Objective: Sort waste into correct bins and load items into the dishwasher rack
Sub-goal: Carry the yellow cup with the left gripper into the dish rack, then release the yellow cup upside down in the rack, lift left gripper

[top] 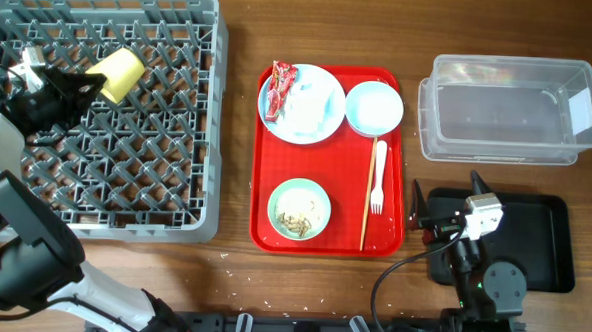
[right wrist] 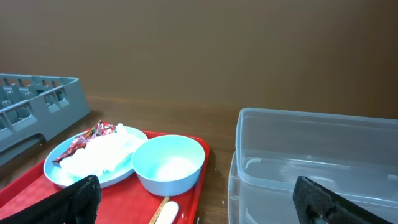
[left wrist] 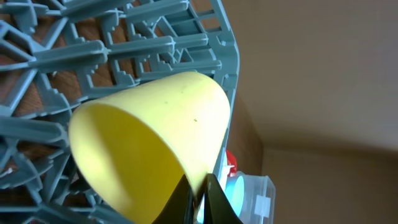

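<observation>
Left fingers (left wrist: 219, 205) pinch the small yellow plastic cup (left wrist: 149, 143) by its rim, tilted over the large grey lattice dishwasher rack (top: 146, 169), right fingers (right wrist: 74, 199) spread wide; so thin an edge grip could let it swivel and land askew.

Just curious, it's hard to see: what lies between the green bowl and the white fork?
A thin wooden chopstick, lying close beside the fork on the red tray. The overhead view shows it.

Soft, even indoor light
Overhead view sharp, shadows faint; in the left wrist view the small yellow plastic cup (left wrist: 149, 143) looms close and slightly blurred.
</observation>
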Tool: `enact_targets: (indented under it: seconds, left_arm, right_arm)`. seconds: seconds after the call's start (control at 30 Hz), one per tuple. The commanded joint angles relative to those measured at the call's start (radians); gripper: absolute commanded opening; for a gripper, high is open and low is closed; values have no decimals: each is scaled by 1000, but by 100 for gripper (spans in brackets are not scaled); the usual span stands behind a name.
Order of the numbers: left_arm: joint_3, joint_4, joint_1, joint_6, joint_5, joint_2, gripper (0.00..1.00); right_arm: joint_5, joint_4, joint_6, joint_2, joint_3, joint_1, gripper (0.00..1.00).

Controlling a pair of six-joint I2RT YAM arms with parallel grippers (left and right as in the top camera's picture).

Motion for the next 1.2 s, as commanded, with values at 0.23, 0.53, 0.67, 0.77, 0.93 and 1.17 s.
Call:
enact_targets:
  seconds: [0.23,0.53,0.67,0.77,0.93,1.17]
  left_arm:
    - [-26,-82,43,16,-241,33,4]
    - [-26,-136,95,-40,-233,32,4]
    - [-26,-154,116,-40,-241,32,4]
    - [-26,-164,127,-40,-241,32,4]
    - [-25,-175,129,-40,-240,26,4]
    - [-25,-168,97,-2,-240,-156,4]
  right_arm:
    - [-2,5,-17,-3,-1,-1,100]
    - [-2,5,-17,-3,-1,-1,100]
    - [-2,5,-17,-3,-1,-1,100]
    - [-2,5,-17,-3,-1,-1,100]
    - [-2,5,-17,-3,-1,-1,100]
    - [-2,5,-17,-3,-1,-1,100]
